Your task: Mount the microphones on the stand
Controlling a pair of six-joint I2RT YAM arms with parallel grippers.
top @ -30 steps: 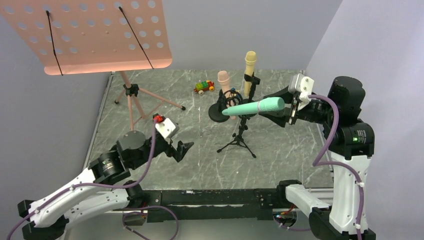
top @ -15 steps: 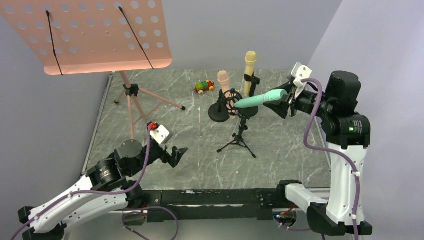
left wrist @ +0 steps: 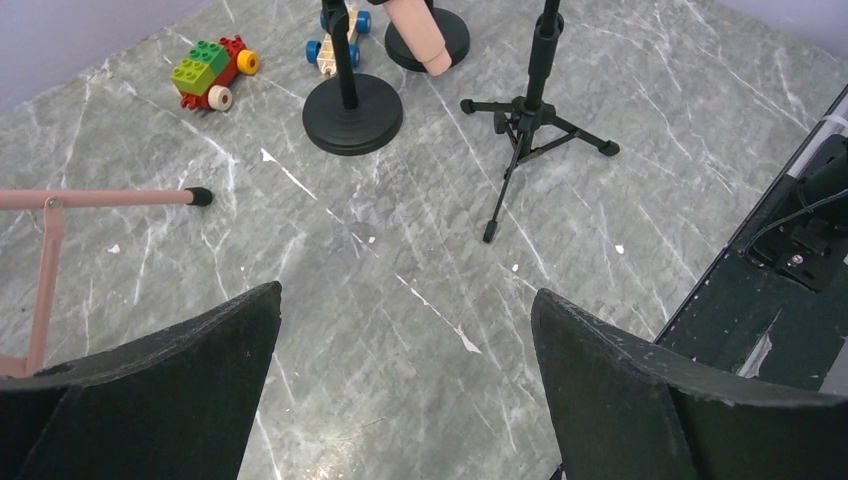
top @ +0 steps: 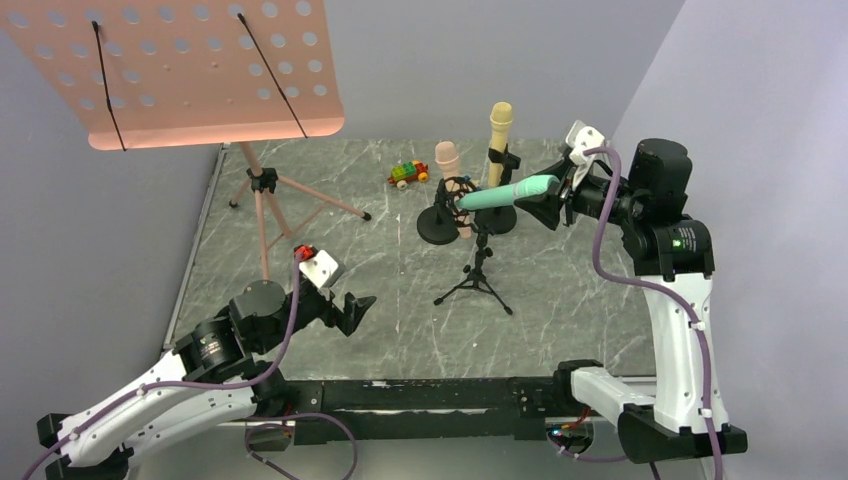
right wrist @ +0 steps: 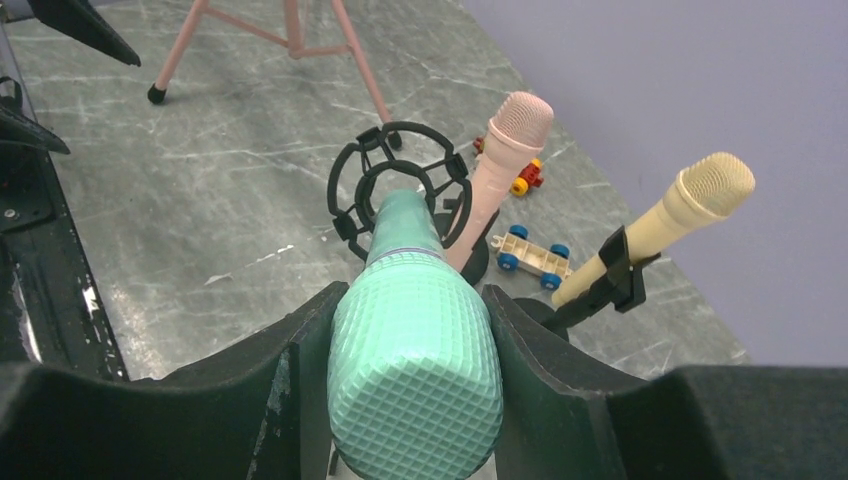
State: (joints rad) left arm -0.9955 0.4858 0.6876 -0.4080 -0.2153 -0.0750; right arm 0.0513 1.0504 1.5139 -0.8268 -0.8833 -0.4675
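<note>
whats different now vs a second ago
The right gripper, fingers shut on the mint-green microphone, carried it toward the back of the table, so its tail end now reaches the black ring mount on the tripod stand. The left gripper drew back slightly toward its base, open throughout. The pale yellow microphone, peach-pink microphone and toy car have not moved.

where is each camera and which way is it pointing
Top external: above and behind the arms, looking down at the table; both arms show, right gripper holding the mint-green microphone.
Left wrist: low over the table, facing the tripod stand; its open fingers frame the bottom.
Right wrist: looks along the microphone to the shock-mount ring; its fingers flank it.
Both wrist views show the peach-pink microphone.
</note>
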